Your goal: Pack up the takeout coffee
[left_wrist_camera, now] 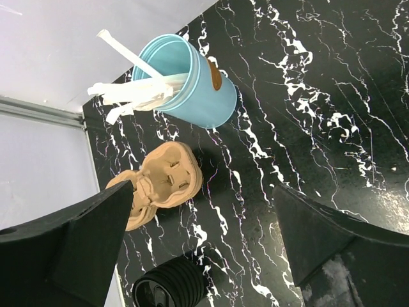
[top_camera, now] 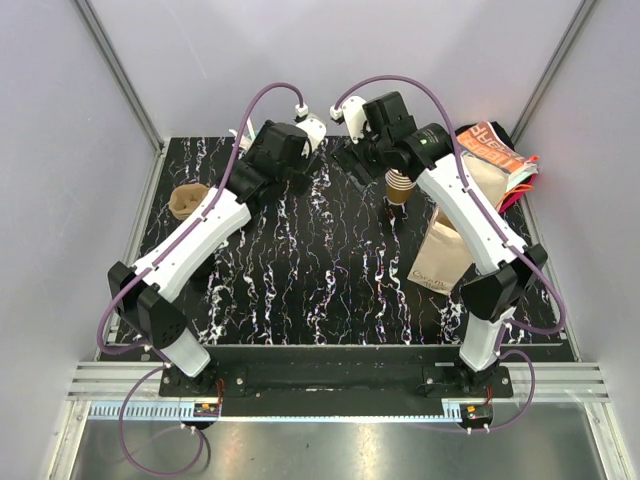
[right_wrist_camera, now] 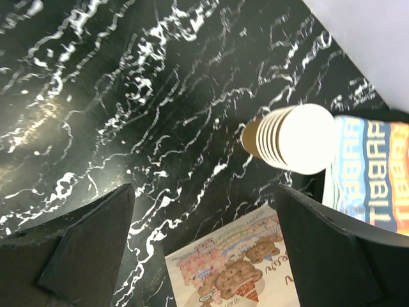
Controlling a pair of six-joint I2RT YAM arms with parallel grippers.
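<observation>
The single brown ribbed coffee cup does not show in any view. A tall stack of nested brown cups (top_camera: 398,187) stands at the back right and also shows in the right wrist view (right_wrist_camera: 291,137). The brown paper bag (top_camera: 447,245) lies right of centre, its printed face below my right gripper (right_wrist_camera: 243,275). My right gripper (right_wrist_camera: 204,187) is open and empty above the table, just left of the stack. My left gripper (left_wrist_camera: 203,188) is open and empty at the back left (top_camera: 268,160), above bare table.
A light-blue cup with white utensils (left_wrist_camera: 188,83) stands at the back left. A tan pulp cup carrier (left_wrist_camera: 160,182) lies by the left edge (top_camera: 187,200). A black ribbed cylinder (left_wrist_camera: 169,288) stands upright near it. An orange and blue packet (top_camera: 495,150) sits behind the bag.
</observation>
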